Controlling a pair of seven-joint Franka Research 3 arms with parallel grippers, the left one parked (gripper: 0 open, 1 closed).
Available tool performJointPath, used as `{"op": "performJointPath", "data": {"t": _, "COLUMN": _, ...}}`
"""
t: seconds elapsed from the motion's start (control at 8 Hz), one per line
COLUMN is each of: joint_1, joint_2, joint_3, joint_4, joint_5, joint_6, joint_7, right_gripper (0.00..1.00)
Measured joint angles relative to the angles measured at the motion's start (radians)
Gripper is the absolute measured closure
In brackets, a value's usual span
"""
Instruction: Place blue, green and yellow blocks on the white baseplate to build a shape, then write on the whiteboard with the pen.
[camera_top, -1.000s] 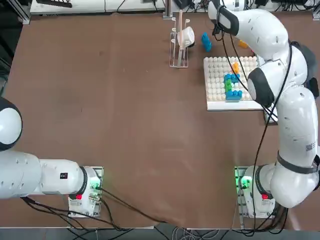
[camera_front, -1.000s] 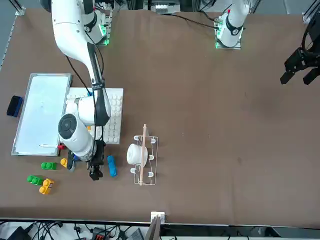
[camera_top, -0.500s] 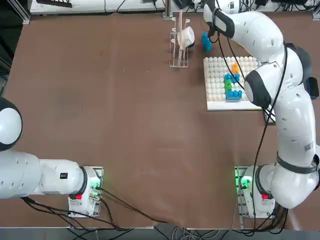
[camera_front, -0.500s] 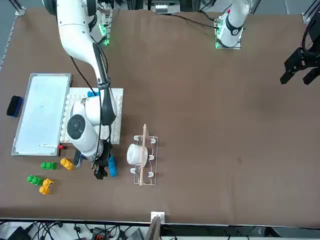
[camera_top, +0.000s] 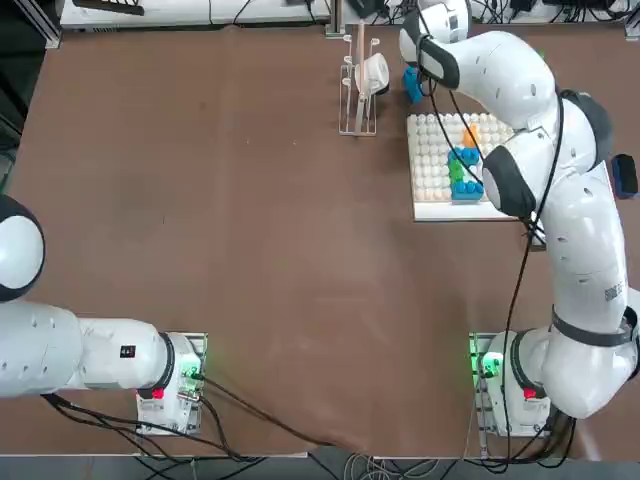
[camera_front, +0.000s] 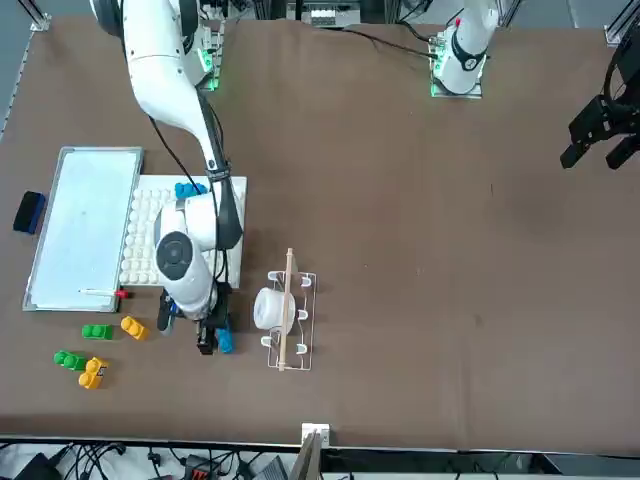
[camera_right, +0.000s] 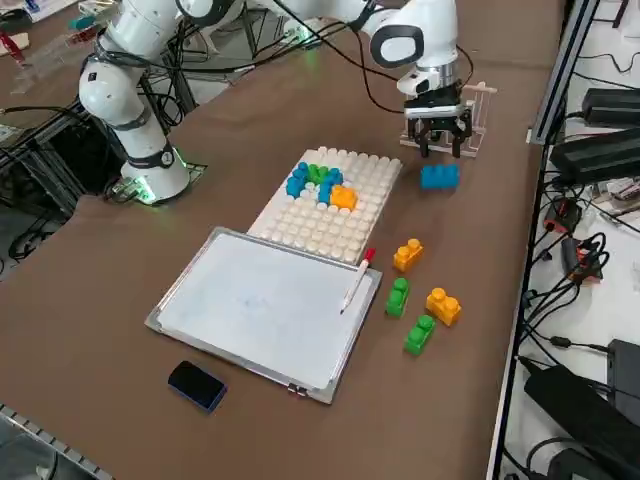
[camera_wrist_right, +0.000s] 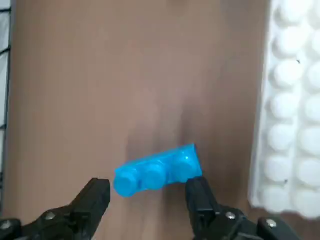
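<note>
My gripper (camera_wrist_right: 147, 197) spread wide and empty over a blue block (camera_wrist_right: 157, 170) on brown table (camera_top: 250, 200), studded baseplate (camera_right: 345, 205) just beside, whiteboard (camera_right: 260, 305) with pen (camera_right: 357, 279) behind, cables (camera_right: 580, 260) past the table edge.

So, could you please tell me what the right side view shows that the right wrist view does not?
Only the right side view shows the whiteboard with the pen across its edge, the loose green and yellow blocks beside it, and the bricks already on the white baseplate. Only the right wrist view shows the open right gripper's fingers either side of the blue block. Both show that block lying on the table beside the baseplate.
</note>
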Motion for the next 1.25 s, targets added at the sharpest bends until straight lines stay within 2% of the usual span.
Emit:
{"op": "performJointPath", "data": {"t": 0.25, "joint_1": 0.006, "joint_2": 0.0, "joint_3": -0.001, "joint_4": 0.006, "joint_5": -0.008, "joint_6": -0.009, "joint_7": -0.256, "right_gripper": 0.11}}
{"op": "performJointPath", "data": {"t": 0.88, "joint_1": 0.003, "joint_2": 0.001, "joint_3": 0.01, "joint_4": 0.014, "joint_5": -0.008, "joint_6": -0.02, "joint_7": -1.049, "right_gripper": 0.2}}
{"op": "performJointPath", "data": {"t": 1.25, "joint_1": -0.02, "joint_2": 0.013, "joint_3": 0.013, "joint_4": 0.014, "joint_5": -0.008, "joint_6": -0.022, "joint_7": -1.361, "right_gripper": 0.23}}
